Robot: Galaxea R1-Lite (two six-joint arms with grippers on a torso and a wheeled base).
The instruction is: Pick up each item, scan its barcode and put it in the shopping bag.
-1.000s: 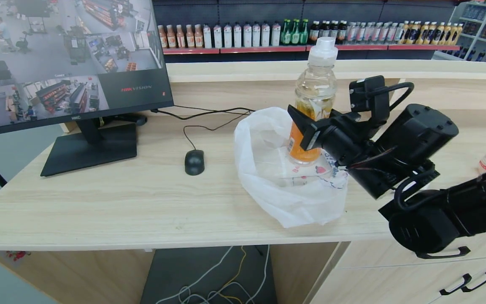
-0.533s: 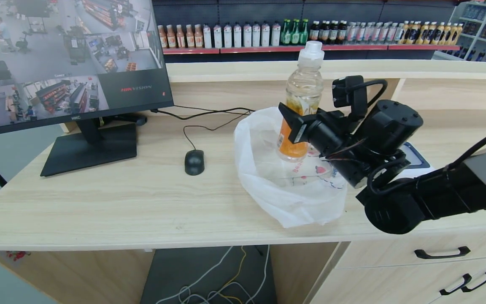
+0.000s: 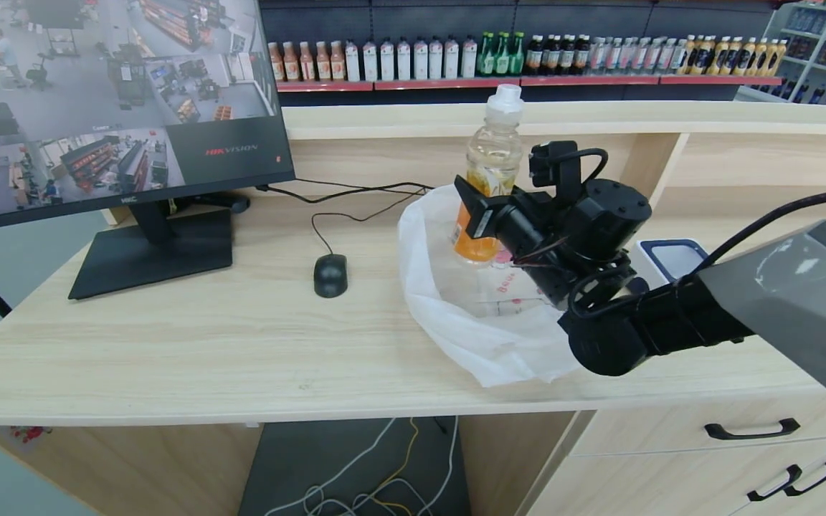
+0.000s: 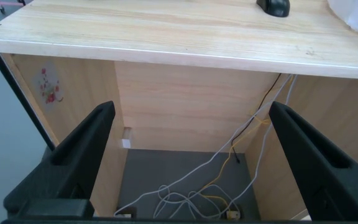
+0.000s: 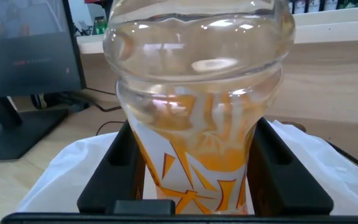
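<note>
Holding bottle (image 3: 490,161) upright in right tool (image 3: 480,213), clamped across the orange-labelled lower half, cap up. Sitting at bag (image 3: 456,322) mouth, toward far rim; can't tell whether above or below rim level. Reads as drop-in step; scan presumably done, can't confirm. Lower straight down into the open mouth, not onto the rim; expect limp film to fold under the base otherwise. Keep upright, slow the last bit. Release only once seated on worktop (image 3: 205,344) inside bag. Then open just enough to clear the body, retract up and back without snagging film or dragging bag. Watch for tip-over on release: tall, narrow, crumpled plastic underneath. Leave left tool (image 4: 197,165) where parked: just out past worktop front edge, spread wide, holding nothing.
</note>
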